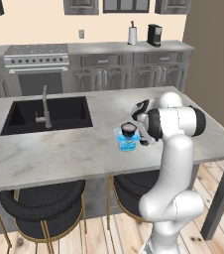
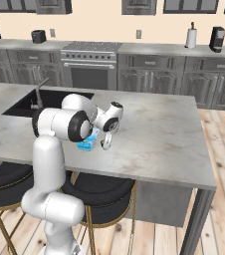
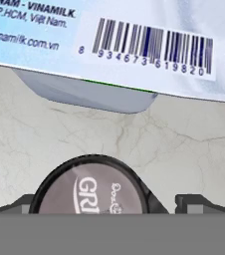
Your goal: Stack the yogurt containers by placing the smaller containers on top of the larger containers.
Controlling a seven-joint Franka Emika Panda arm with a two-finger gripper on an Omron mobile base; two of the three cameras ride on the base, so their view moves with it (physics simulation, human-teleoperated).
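light-blue translucent tub (image 1: 127,144) sits on the marble island counter (image 1: 59,149), to the right of the black sink (image 1: 49,114) and close to the counter's near edge. in the left base view a dark cup (image 1: 129,130) with a pale greyish top shows at the tub's upper edge; i cannot tell whether it rests on the lid or stands just behind it. the gripper (image 3: 104,205) hangs just to the right of the tub. hand view: the two dark fingertips (image 3: 194,204) stand spread wide, one on each side of a round dark cup with a grey printed lid, apart from its rim, not pinching it. beyond that cup lies bare marble, then the tub's pale lid (image 3: 109,35) with a barcode and blue print. in the right base view the forearm covers only part of the tub; its blue front shows.
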